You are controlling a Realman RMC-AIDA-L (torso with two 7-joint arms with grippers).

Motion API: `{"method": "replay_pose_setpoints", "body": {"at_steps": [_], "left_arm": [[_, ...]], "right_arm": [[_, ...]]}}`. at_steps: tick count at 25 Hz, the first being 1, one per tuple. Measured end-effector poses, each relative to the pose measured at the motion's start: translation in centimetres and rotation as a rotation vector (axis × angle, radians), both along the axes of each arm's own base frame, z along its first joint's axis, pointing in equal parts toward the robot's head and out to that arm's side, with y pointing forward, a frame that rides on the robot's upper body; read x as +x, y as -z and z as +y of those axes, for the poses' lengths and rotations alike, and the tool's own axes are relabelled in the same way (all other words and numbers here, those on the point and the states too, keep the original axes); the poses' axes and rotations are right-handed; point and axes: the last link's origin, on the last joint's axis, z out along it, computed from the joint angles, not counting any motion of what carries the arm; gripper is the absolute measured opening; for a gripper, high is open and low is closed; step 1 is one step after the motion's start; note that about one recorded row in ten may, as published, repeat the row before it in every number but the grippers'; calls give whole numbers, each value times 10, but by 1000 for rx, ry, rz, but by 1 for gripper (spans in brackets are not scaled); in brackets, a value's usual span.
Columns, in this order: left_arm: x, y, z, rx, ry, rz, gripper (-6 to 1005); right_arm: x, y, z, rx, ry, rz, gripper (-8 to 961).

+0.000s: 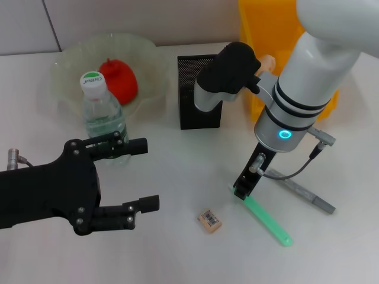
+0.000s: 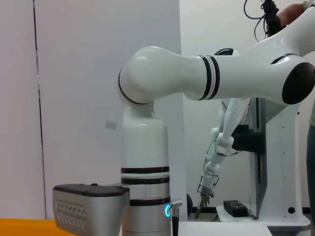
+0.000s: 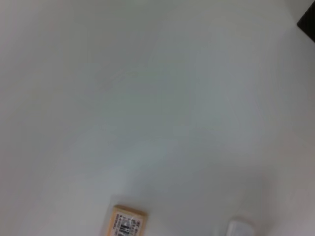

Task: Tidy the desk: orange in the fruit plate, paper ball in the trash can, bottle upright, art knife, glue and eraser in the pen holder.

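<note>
Fingers of the right gripper (image 1: 244,188) sit low right of centre at the green glue stick's (image 1: 269,220) end, probably to grasp it; their gap I cannot tell. Left gripper (image 1: 142,176) gapes wide, lower left. Fruit plate (image 1: 65,68) holds the orange (image 1: 119,79); pen holder's (image 1: 198,92) contents are hidden.

left tool (image 1: 145,174) agape (raised), right tool (image 1: 241,190) lowered

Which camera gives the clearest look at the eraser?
The head view: the whole eraser lies on the table between both grippers. The right wrist view catches it at the frame edge, cut off. The left wrist view misses it.
</note>
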Motion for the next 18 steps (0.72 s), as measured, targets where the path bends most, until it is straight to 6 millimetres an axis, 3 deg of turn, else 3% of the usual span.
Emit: {"method": "replay_pose_setpoints", "body": {"at_steps": [18], "left_arm": [[1,-1,1,3,3,0,801]], "right_arm": [[0,2,3,-5,8,-14,182]]}}
